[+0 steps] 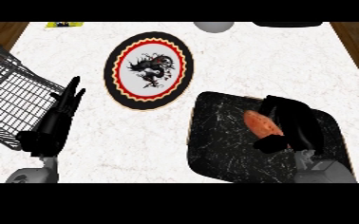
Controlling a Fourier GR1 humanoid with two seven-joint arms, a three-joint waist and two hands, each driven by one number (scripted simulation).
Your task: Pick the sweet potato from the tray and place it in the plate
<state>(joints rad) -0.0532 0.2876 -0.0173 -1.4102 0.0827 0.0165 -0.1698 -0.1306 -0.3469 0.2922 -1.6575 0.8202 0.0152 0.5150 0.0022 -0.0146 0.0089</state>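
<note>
A white marbled counter (98, 137) fills the view, with brown wood showing past its far left and far right corners.

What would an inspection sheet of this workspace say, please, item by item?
Surface: white marbled counter, wood showing at both upper corners.
Job's things: sweet potato lies on the black tray; plate with a black rim and a dragon design stands up-left of the tray, nothing on it.
Clutter: wire rack at the left edge; yellow item, grey round object and dark object at the far edge, all cut off.
Hands: right hand curls round the sweet potato over the tray; left hand is open, fingers up, beside the rack.
Cables: nothing seen.
Surroundings: only brown wood seen beyond the counter.
</note>
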